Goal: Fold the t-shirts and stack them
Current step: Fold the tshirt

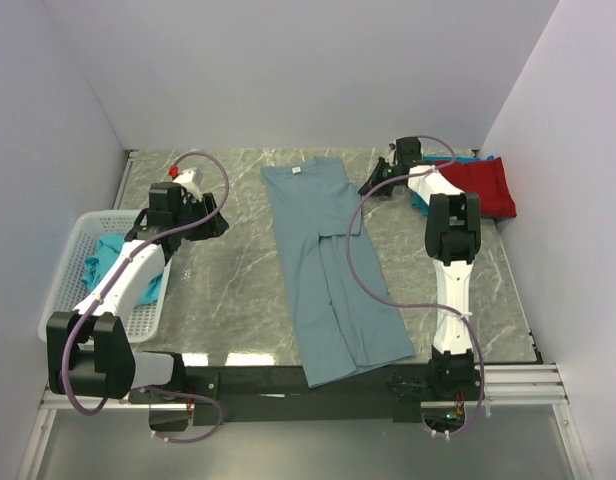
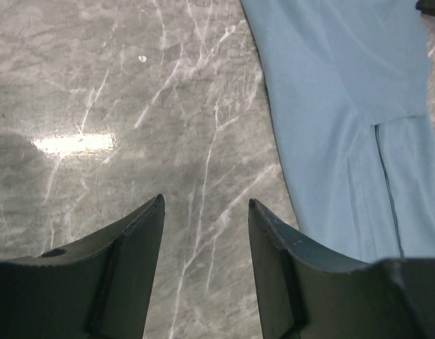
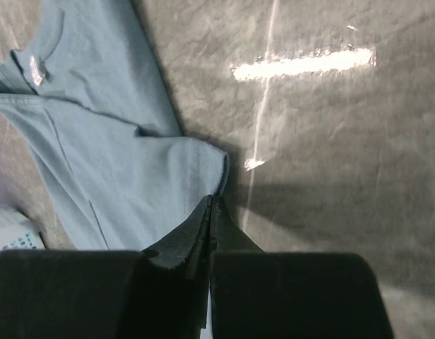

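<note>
The grey stone table (image 1: 228, 290) has the big blue-grey t-shirt (image 1: 323, 260) lying flat down its middle, neck at the far end. A white basket (image 1: 63, 290) on the left holds teal t-shirts (image 1: 103, 255), and a red t-shirt (image 1: 485, 185) lies in the far right corner. The left gripper (image 2: 205, 201) is over bare table left of the big shirt, its fingers wide apart, and the right gripper (image 3: 210, 200) is by the shirt's right side, its fingers pressed together.
</note>
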Robot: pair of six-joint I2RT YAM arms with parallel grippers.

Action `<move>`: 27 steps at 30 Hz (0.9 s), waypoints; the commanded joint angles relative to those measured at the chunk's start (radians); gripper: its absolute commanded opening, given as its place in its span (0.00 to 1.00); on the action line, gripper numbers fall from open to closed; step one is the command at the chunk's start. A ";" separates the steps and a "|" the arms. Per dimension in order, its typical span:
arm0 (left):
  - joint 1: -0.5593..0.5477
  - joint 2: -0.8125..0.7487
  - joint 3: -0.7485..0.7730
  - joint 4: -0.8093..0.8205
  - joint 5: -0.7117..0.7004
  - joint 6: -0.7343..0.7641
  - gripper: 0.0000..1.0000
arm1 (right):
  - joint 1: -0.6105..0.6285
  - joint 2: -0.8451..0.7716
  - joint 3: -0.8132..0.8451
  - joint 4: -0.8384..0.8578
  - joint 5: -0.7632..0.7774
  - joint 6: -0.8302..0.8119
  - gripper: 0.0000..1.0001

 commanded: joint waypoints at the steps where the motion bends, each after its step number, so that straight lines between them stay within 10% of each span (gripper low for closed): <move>1: 0.001 -0.013 0.031 0.027 0.004 0.023 0.56 | 0.000 -0.142 -0.061 0.099 0.025 -0.009 0.00; 27: -0.001 -0.012 0.029 0.026 0.028 0.025 0.57 | 0.240 -0.261 -0.089 0.042 0.229 -0.245 0.01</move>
